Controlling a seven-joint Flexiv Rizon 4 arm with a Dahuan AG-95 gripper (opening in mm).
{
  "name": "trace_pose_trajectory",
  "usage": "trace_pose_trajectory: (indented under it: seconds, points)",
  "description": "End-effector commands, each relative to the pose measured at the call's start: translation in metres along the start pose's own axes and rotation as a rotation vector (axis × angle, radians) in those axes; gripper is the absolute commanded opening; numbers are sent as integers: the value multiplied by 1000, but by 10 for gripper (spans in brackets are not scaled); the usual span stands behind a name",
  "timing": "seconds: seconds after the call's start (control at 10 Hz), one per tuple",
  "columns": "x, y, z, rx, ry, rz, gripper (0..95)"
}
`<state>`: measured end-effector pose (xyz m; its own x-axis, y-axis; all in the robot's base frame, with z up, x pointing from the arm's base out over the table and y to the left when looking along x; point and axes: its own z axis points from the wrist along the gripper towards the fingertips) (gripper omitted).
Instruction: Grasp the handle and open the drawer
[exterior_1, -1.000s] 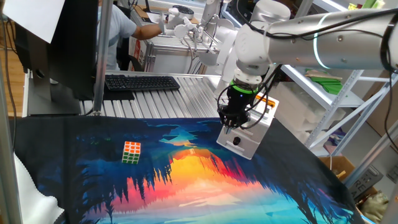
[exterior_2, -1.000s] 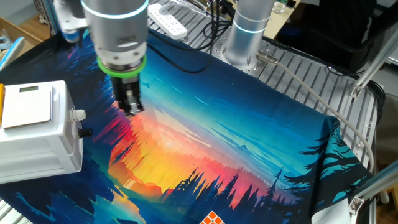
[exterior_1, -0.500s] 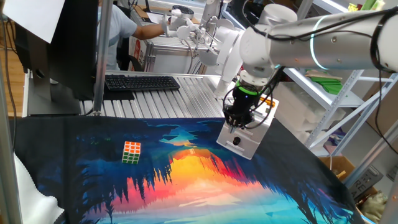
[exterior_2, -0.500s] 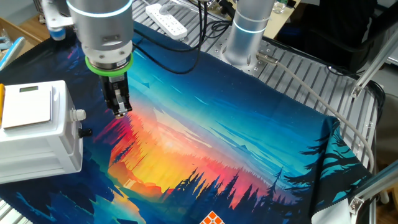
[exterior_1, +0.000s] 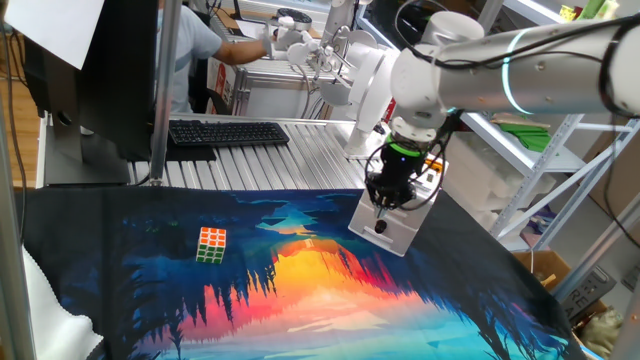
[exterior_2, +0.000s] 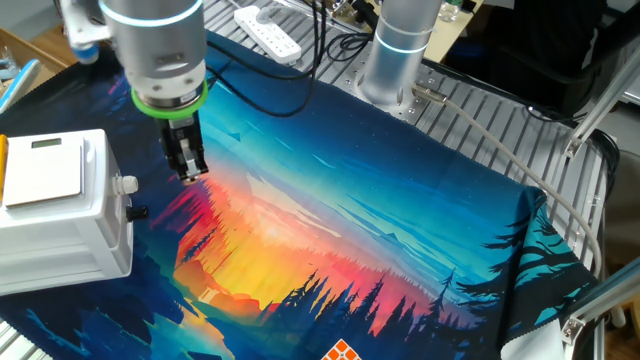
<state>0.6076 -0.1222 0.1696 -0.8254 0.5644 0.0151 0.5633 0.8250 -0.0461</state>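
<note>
Robot gripper (exterior_2: 188, 172), fingers nearly closed on nothing, hovers above the white drawer's (exterior_2: 60, 215) small black knob handle (exterior_2: 137, 212); descending unopened could miss it

You'll find nothing readable in either view. Drawer (exterior_2: 60, 215) top carries a blank white panel with a small grey window, no legible characters. Keyboard (exterior_1: 228, 132) keys too small to read. Shelf (exterior_1: 545, 120) items blurred, no legible labels.

Arm reaching in from above, pincer (exterior_2: 189, 172) pointing down, fingers nearly together.
</note>
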Motion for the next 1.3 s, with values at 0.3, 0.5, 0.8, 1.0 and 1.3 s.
trace_pose_trajectory:
  seconds: [0.3,0.5,0.8,1.0,1.3]
  points:
    - [2,-1,0,-50,37,72,0]
    - [2,-1,0,4,52,34,0]
    - [2,-1,0,7,54,84,0]
    - [2,-1,0,-3,55,71,0]
    - [2,-1,0,-13,46,25,0]
